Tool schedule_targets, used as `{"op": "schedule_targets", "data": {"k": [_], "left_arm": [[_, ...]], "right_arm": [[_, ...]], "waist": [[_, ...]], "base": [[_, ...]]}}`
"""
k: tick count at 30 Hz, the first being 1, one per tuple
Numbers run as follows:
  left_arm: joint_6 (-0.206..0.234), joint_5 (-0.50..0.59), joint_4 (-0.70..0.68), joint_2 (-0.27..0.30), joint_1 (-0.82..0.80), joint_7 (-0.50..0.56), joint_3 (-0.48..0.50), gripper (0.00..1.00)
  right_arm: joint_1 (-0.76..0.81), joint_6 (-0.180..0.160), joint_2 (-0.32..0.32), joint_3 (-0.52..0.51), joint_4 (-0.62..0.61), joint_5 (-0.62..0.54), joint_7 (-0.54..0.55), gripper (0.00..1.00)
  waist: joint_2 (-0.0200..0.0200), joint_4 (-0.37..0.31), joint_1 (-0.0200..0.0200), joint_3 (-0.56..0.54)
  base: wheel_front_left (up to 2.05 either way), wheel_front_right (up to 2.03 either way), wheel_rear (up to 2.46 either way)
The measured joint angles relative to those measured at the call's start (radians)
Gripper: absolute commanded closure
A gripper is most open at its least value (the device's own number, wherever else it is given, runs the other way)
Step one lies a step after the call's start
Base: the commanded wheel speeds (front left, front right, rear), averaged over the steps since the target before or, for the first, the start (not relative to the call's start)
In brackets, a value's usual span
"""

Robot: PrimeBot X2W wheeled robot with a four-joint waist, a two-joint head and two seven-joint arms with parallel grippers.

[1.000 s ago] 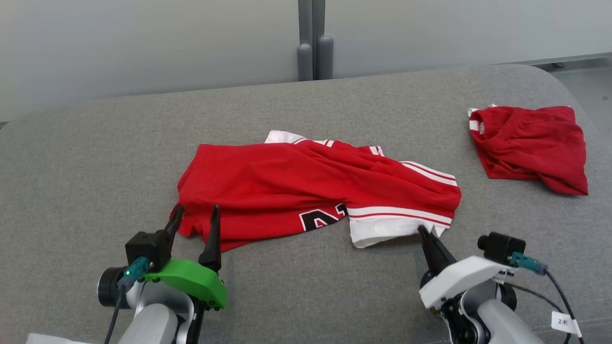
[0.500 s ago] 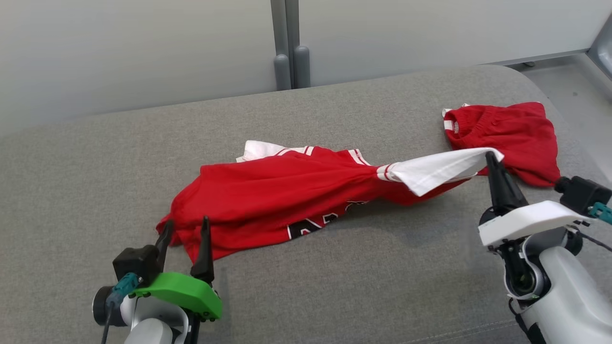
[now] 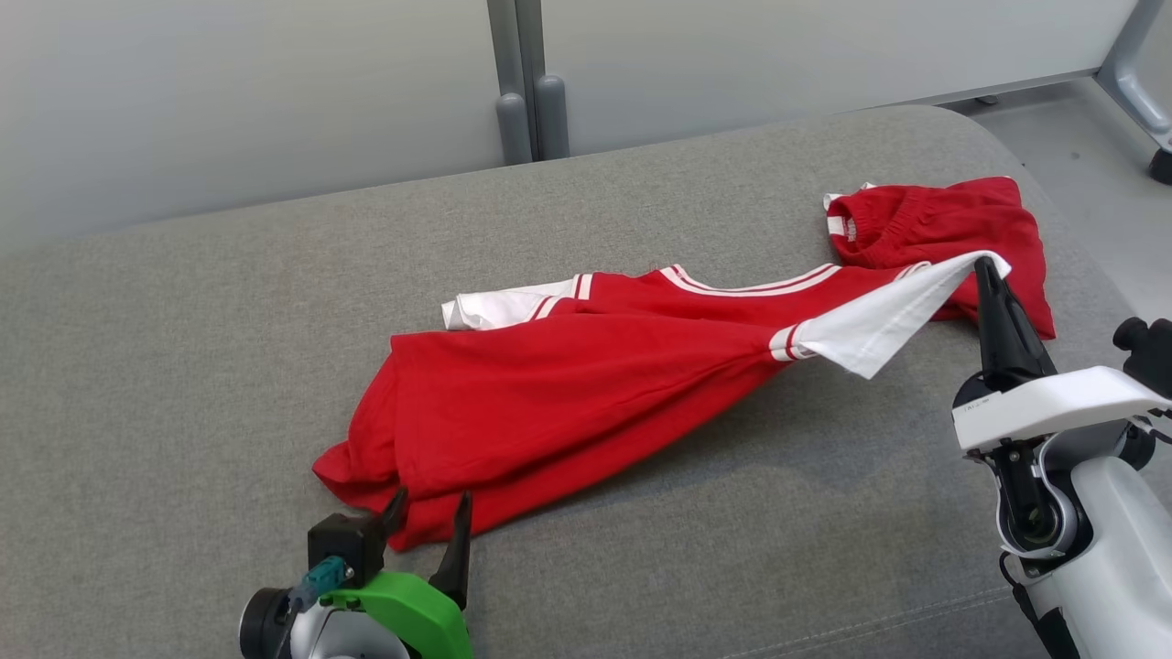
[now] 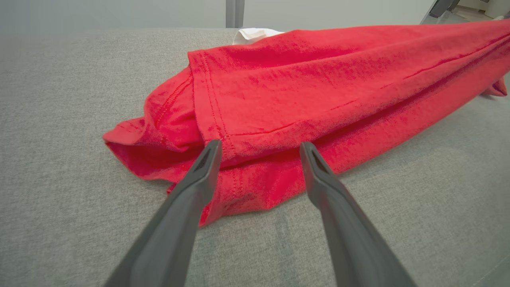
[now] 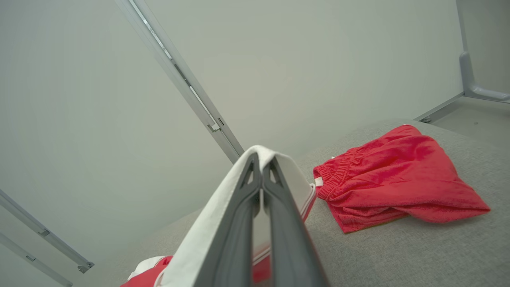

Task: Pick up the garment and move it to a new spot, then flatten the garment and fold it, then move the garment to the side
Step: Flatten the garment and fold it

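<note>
Shirt [image 3: 568, 403] in the head view lies red across the middle of the table [image 3: 183, 366], its long axis running from near-left toward the far-right corner. The right end effector [image 3: 984, 270] is pinched shut on the white sleeve [image 3: 870, 329] and holds it off the table near the right edge, the cloth taut from there back to the body. Red shorts [image 3: 943, 229] sit at the far-right corner, just behind the raised sleeve. The left end effector [image 3: 432, 502] stands wide, its 2 fingers pointing at the hem corner closest to the near edge; whether they touch it I cannot tell.

Left wrist view: the hem lies straight ahead between the 2 spread fingers, doubled in folds, nothing gripped.

Right wrist view: the 2 fingers press together with the sleeve draped over their tips; the shorts lie beyond, to the right.

The coming move likely turns on the hem end. It lies directly ahead of the left end effector, the nearer arm, so a short advance and a close should secure both ends of the long axis for spreading flat.
</note>
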Motion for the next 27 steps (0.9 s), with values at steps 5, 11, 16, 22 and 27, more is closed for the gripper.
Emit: {"op": "schedule_targets", "data": {"k": [5, 11, 16, 22, 27], "left_arm": [[0.0, 0.025, 0.042, 0.007, -0.001, 0.012, -0.006, 0.0], [0.0, 0.057, 0.101, 0.021, -0.042, 0.027, -0.01, 0.0], [0.0, 0.082, 0.153, 0.039, -0.091, 0.048, -0.017, 0.0], [-0.01, 0.084, 0.182, 0.03, -0.114, 0.061, -0.036, 0.21], [-0.031, 0.059, 0.181, 0.001, -0.141, 0.051, -0.036, 0.68]], "right_arm": [[0.007, 0.0, 0.001, 0.011, -0.012, 0.001, 0.011, 1.0], [0.011, 0.0, 0.009, 0.03, -0.03, 0.002, 0.031, 1.0], [0.012, 0.0, 0.027, 0.056, -0.042, 0.002, 0.049, 1.0], [0.016, -0.001, 0.026, 0.049, -0.057, 0.005, 0.053, 1.0], [0.028, -0.01, 0.018, 0.029, -0.061, 0.01, 0.052, 1.0]], "waist": [[0.0, 0.0, 0.0, 0.005], [0.0, 0.001, 0.0, 0.014], [0.0, -0.01, 0.0, 0.021], [0.0, -0.031, 0.0, 0.033], [0.0, -0.034, 0.0, 0.041]], "base": [[0.0, 0.0, 0.0], [0.0, 0.0, 0.0], [0.0, 0.0, 0.0], [0.0, 0.0, 0.0], [0.0, 0.0, 0.0]]}}
